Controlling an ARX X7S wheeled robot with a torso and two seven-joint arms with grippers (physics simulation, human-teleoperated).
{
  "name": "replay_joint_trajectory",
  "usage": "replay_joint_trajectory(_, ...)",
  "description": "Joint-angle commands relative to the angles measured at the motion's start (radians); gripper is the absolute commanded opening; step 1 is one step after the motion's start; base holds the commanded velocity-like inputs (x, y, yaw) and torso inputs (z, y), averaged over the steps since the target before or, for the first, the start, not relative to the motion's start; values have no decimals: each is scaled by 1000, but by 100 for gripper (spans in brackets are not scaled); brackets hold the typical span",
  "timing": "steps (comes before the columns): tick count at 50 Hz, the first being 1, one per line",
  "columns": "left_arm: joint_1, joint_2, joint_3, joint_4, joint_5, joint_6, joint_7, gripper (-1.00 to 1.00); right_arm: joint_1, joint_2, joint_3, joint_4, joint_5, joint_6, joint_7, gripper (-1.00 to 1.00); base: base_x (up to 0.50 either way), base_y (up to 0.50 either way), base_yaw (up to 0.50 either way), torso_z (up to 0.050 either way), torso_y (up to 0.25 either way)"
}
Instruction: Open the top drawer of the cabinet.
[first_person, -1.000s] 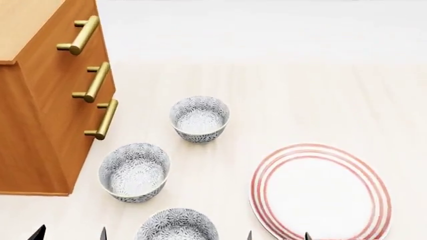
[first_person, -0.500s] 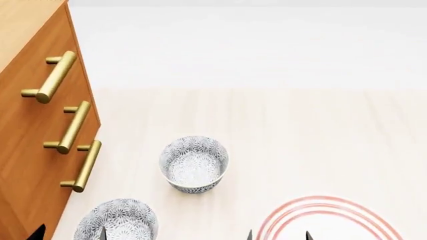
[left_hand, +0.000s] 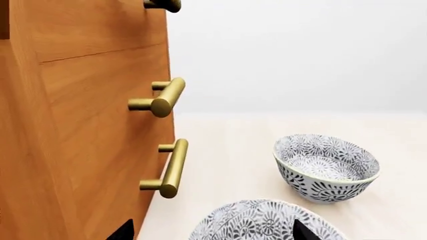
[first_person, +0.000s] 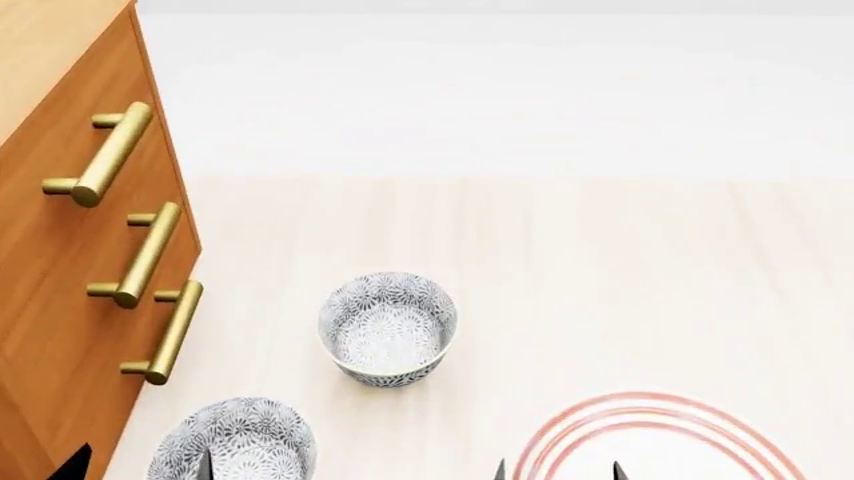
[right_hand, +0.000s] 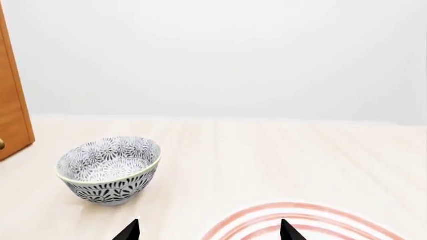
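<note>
Reaching for the top drawer's handle comes next.
Only the tips of the left tool (first_person: 140, 465) and right tool (first_person: 557, 470) show, each pair spread apart and holding nothing, low over the table (first_person: 601, 280). The cabinet (first_person: 54, 290) stands left; its top drawer (first_person: 40, 130) looks shut. Best approach: lift the left tool well above the near bowl (first_person: 234, 440), square its jaws across the uppermost handle (first_person: 104, 155), close, pull straight out. No writing or brand is visible.
</note>
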Motion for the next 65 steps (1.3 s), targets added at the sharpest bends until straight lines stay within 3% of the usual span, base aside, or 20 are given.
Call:
replay_joint_trajectory(1,-54,-25,-17,224,-31,-192,-68,100,0,4,-2,0,13,-11,4,100,0,0,0,0,0)
replay_joint_trajectory(5,-122,-54,-7,406,-57,-395,-89,100,-1,6,-4,-1,11,-19,8,100,0,0,0,0,0)
replay_joint_trajectory(7,-228,-64,-44,544,-173,-646,-102,100,-1,5,-6,2,-16,-30,30,100,0,0,0,0,0)
replay_joint_trajectory(14,-353,-64,-75,640,-242,-824,-134,100,-2,9,-12,1,-20,-33,36,100,0,0,0,0,0)
replay_joint_trajectory(15,-503,-80,-119,790,-345,-974,-177,100,-3,9,-6,1,-3,-29,31,100,0,0,0,0,0)
replay_joint_trajectory(16,-640,-76,-129,817,-358,-1124,-182,100,-4,10,-7,-5,-2,-24,32,100,0,0,0,0,0)
replay_joint_trajectory(17,-640,-77,-129,819,-360,-1177,-182,100,-4,10,-8,-6,-2,-23,33,100,0,0,0,0,0)
replay_joint_trajectory(32,-650,-102,-103,812,-353,-1161,-185,100,-1,16,-15,-3,3,-28,40,100,0,0,0,0,0)
replay_joint_trajectory(40,-648,-174,8,802,-282,-1111,-191,100,1,18,-19,4,7,-34,42,100,0,0,0,0,0)
replay_joint_trajectory(44,-648,-259,147,786,-174,-1036,-206,100,2,20,-21,5,9,-34,43,100,0,0,0,0,0)
replay_joint_trajectory(47,-663,-358,325,768,-50,-976,-212,100,2,22,-23,6,9,-36,44,100,0,0,0,0,0)
replay_joint_trajectory(51,-687,-427,441,776,40,-956,-218,100,2,22,-25,7,11,-39,46,100,0,0,0,0,0)
replay_joint_trajectory(58,-738,-483,587,753,137,-984,-214,100,3,26,-28,3,14,-35,50,100,0,0,0,0,0)
replay_joint_trajectory(59,-754,-504,658,749,173,-1003,-203,100,3,26,-28,1,14,-33,51,100,0,0,0,0,0)
replay_joint_trajectory(62,-765,-517,730,727,226,-999,-215,100,3,27,-30,1,15,-34,52,100,0,0,0,0,0)
replay_joint_trajectory(65,-768,-523,746,717,233,-998,-210,100,3,28,-31,2,17,-35,52,100,0,0,0,0,0)
